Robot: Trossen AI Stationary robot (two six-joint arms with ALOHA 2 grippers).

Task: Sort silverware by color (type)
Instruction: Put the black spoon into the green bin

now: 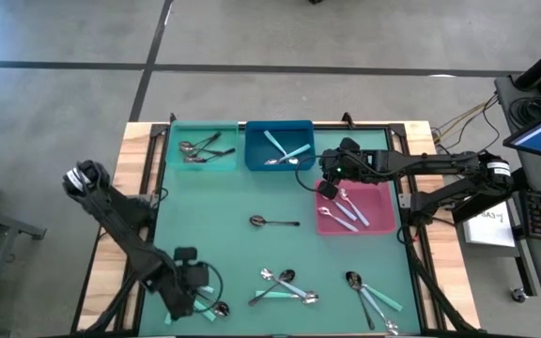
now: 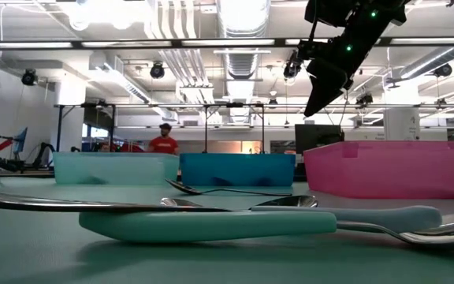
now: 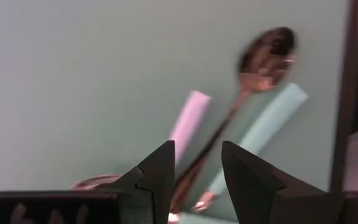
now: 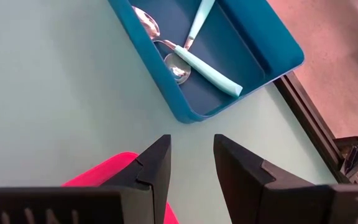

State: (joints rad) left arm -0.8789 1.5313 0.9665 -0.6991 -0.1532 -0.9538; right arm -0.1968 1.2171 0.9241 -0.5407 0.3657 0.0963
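Nearest the low camera, a turquoise-handled spoon is seen lying flat on the green mat, crossed by a shiny silver spoon.

Three bins are set along the far side: a turquoise bin at the left with dark spoons, a blue bin in the middle with two turquoise-handled spoons, and a pink bin at the right with pale-handled spoons. One dark spoon is left alone mid-mat. Loose spoons are grouped at the near centre and near right.

The left gripper is held low at the near left corner, fingers parted, nothing gripped, over a small cluster of spoons. The right gripper is held raised between the blue and pink bins, fingers parted and empty.
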